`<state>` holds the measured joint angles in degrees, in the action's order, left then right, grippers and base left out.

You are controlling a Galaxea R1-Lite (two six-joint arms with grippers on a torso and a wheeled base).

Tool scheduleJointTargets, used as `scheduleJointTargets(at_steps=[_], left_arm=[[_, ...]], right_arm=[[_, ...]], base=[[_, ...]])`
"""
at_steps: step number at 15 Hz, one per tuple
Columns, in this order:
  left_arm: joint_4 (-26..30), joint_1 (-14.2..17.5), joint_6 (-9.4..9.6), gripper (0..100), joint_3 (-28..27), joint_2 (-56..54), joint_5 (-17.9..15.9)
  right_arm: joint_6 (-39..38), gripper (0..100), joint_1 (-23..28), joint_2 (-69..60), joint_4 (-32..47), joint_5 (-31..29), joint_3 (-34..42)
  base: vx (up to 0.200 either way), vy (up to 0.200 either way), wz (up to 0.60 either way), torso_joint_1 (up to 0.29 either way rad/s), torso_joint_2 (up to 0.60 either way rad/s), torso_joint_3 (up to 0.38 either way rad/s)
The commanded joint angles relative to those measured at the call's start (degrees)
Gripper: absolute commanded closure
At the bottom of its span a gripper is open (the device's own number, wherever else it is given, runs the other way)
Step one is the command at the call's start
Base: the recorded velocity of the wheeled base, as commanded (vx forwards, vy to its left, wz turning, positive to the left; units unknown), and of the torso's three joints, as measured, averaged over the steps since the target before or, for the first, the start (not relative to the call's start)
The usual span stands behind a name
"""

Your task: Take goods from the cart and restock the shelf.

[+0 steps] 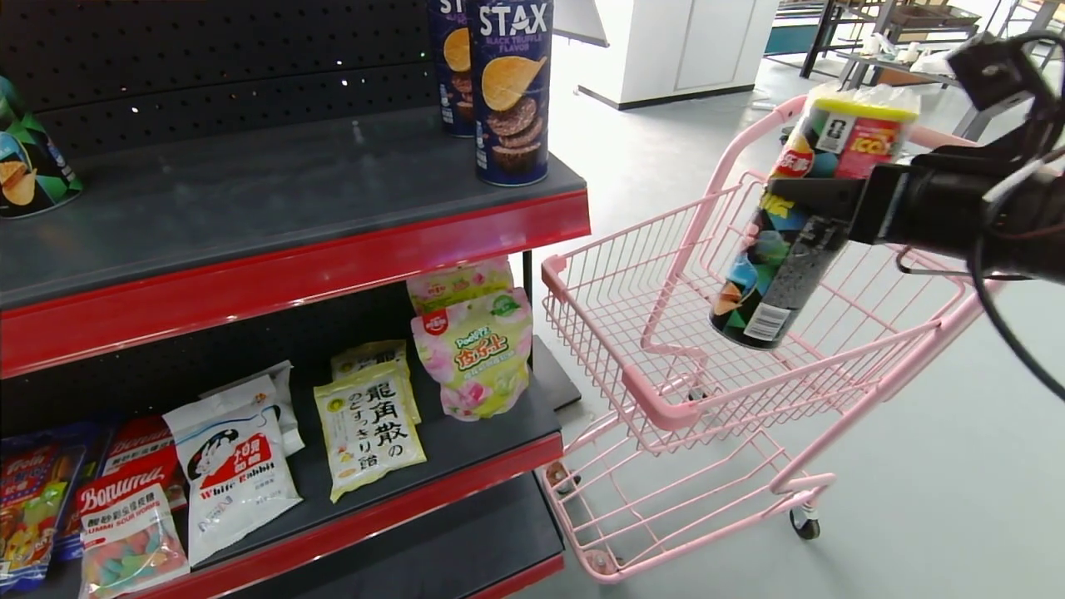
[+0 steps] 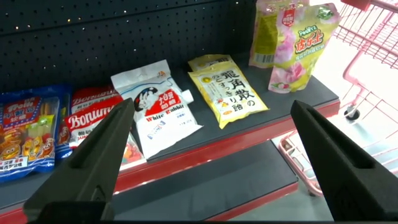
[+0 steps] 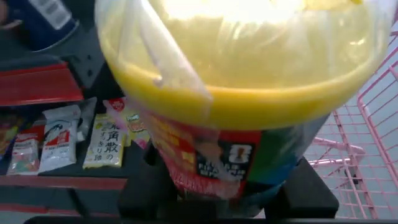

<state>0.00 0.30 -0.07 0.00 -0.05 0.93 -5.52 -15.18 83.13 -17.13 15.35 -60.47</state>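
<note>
My right gripper point(image 1: 811, 212) is shut on a tall chip can point(image 1: 790, 233) with a yellow lid, held tilted above the pink cart point(image 1: 666, 399). The right wrist view looks down on the can's lid point(image 3: 236, 68), with black fingers point(image 3: 308, 193) clamped on its sides. The grey upper shelf point(image 1: 250, 191) carries two dark blue chip cans point(image 1: 509, 87) at its right end and a similar green-patterned can point(image 1: 29, 162) at the far left. My left gripper point(image 2: 211, 155) stands open, fingers wide apart, in front of the lower shelf point(image 2: 249, 124).
Snack bags lie on the lower shelf: a white candy bag point(image 1: 237, 474), a yellow bag point(image 1: 366, 428), a pink-green bag point(image 1: 478, 349) and red bags point(image 1: 125, 524) at the left. The cart basket looks bare. Open grey floor point(image 1: 915, 499) lies to the right.
</note>
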Motion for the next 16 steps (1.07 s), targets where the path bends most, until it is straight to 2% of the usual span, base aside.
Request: scheduleJointTargets(at_steps=[1, 3, 6, 16], left_arm=[[0.0, 0.05, -0.01, 0, 0.0, 0.05, 0.04], [0.0, -0.04, -0.01, 0, 0.0, 0.05, 0.04], [0.0, 0.05, -0.01, 0, 0.0, 0.05, 0.04], [0.0, -0.04, -0.01, 0, 0.0, 0.05, 0.04]], right_arm=[[-0.01, 100, -6.36, -15.63, 10.27, 4.43, 4.92], [2.62, 100, -8.82, -19.85, 13.7, 6.01, 10.19], [6.84, 100, -9.78, -21.34, 13.52, 5.66, 16.43], [7.72, 100, -11.01, -18.97, 13.88, 4.87, 16.87]], base=[[0.0, 0.0, 0.0, 0.0, 0.0, 0.0], [0.0, 0.0, 0.0, 0.0, 0.0, 0.0], [0.0, 0.0, 0.0, 0.0, 0.0, 0.0], [0.0, 0.0, 0.0, 0.0, 0.0, 0.0]])
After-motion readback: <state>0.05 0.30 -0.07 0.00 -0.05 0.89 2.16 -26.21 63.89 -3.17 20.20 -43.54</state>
